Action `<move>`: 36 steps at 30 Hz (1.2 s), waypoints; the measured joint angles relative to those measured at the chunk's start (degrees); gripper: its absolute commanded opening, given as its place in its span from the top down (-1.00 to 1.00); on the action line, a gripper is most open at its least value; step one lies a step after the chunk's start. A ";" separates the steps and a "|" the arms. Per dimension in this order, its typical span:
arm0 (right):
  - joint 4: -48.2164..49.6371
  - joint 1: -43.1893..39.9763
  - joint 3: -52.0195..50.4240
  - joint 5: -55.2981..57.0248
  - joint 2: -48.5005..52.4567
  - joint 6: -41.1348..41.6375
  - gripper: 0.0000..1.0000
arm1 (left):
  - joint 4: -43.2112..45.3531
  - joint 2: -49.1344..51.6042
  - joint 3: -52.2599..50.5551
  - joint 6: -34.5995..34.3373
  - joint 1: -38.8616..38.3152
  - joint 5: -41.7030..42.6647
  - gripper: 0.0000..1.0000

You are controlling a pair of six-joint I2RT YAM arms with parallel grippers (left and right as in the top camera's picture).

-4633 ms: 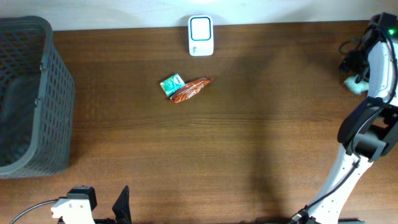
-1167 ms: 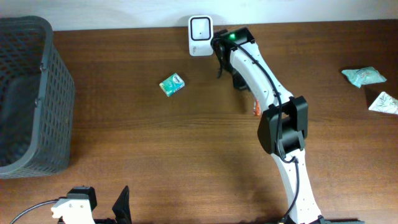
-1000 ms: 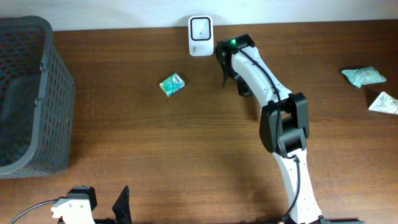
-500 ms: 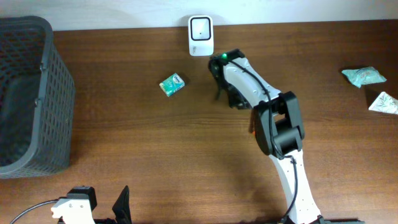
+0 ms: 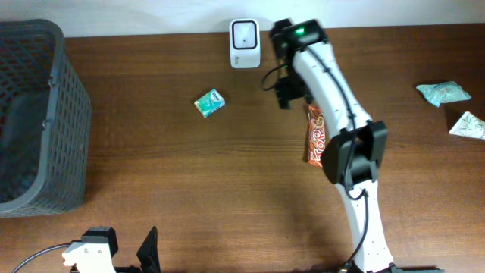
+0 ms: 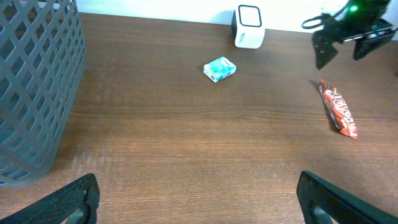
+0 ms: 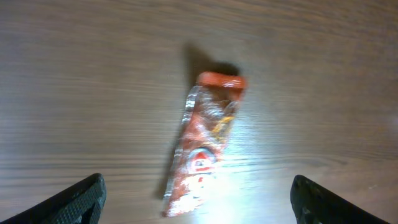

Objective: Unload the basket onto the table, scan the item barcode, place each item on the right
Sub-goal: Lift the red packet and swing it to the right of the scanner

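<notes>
Snack bar [image 5: 314, 133] red, long, crinkled

blurry snack wrapper [image 7: 203, 146], print illegible

a mock shop checkout: a barcode scanner [image 5: 244, 44], a mesh basket [image 5: 73, 114] and wrapped snacks [image 5: 314, 133] on a wooden table [image 5: 189, 189].

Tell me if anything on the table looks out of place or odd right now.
The orange snack bar lies loose on the table, right of the scanner, below the open right gripper and not held. It sits off to the scanner's side, which seems odd for a scan. Nothing looks spilled or torn.
</notes>
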 measured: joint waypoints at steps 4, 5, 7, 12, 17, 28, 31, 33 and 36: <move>0.00 -7.41 -2.97 -3.26 0.00 -2.73 -0.85 | -0.02 0.00 0.00 0.00 0.00 0.00 -0.98; -0.02 -8.87 -3.65 -4.68 0.00 -2.95 -0.84 | 0.00 0.00 0.00 0.00 0.00 0.00 -0.98; -0.02 -12.09 -5.84 -8.90 0.00 -3.45 -0.86 | 0.00 0.00 0.00 0.00 0.00 0.00 -0.98; -0.02 -16.04 -10.80 -16.22 0.00 -4.24 -0.96 | 0.00 0.00 0.00 0.00 0.00 0.00 -0.98; -0.04 -15.80 -15.52 -19.54 -0.90 -4.22 -0.96 | -0.02 0.00 0.00 0.00 0.00 0.00 -0.98; 4.13 -13.57 -36.28 -16.20 -23.30 -4.33 -0.97 | 0.00 0.00 0.00 0.00 0.00 0.00 -0.98; 11.06 -13.57 -40.19 -16.22 -23.32 -4.37 -0.97 | 0.02 0.00 0.00 0.00 0.00 0.00 -0.98; 16.20 -13.57 -43.19 -16.35 -23.08 -4.39 -0.98 | -0.02 0.00 0.00 0.00 0.00 0.00 -0.99; 23.47 -13.57 -47.19 -17.33 -22.91 -4.37 -0.96 | 0.00 0.00 0.00 0.00 0.00 0.00 -0.98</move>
